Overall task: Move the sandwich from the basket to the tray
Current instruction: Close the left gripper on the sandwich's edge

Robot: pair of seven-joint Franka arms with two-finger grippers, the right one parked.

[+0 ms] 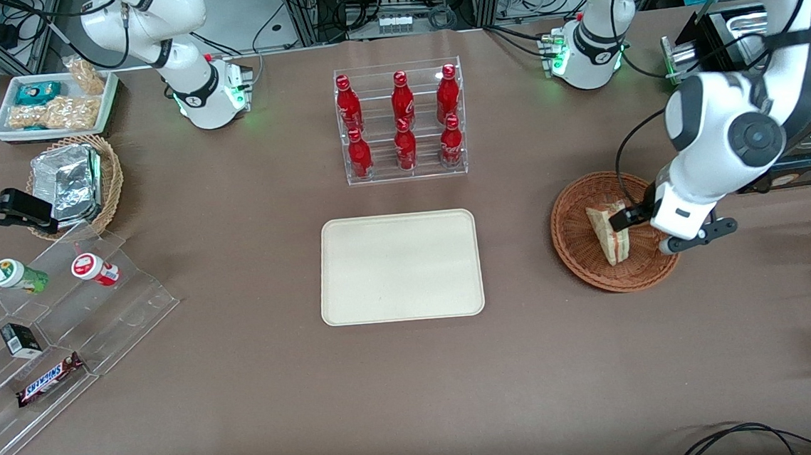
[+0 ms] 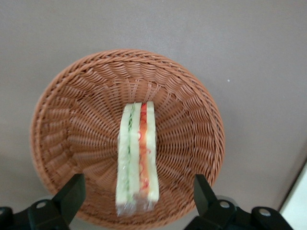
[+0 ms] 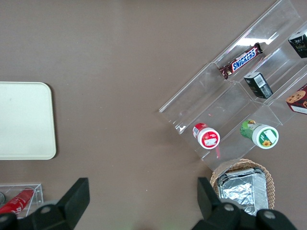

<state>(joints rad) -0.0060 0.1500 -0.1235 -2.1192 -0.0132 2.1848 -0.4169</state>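
Tray point(image 1: 400, 267) sits bare mid-table, nearer the front camera than the bottle rack point(image 1: 402, 120). Toward the working arm's end from the tray, the sandwich point(image 1: 607, 231) stands on edge in the basket point(image 1: 578, 244). Gripper point(image 1: 640, 229) hovers above the sandwich, jaws wide apart, holding nothing.

The brown tabletop point(image 1: 245, 381) carries 1 clear-wrapped triangular white-bread sandwich point(image 1: 607, 231), 1 round reddish-brown wicker basket point(image 1: 579, 258) and 1 cream rectangular tray point(image 1: 400, 267). 1 black two-finger claw point(image 1: 635, 229) hangs over that basket, fingers spread either side of the sandwich. 6 red bottles point(image 1: 402, 99) stand in 1 clear acrylic rack point(image 1: 461, 159). 1 tan wicker basket point(image 1: 114, 178) holds foil packs point(image 1: 68, 183). 2 small round-lidded cups point(image 1: 94, 268) sit on 1 clear stepped stand point(image 1: 133, 311), with 1 Snickers bar point(image 1: 49, 381).
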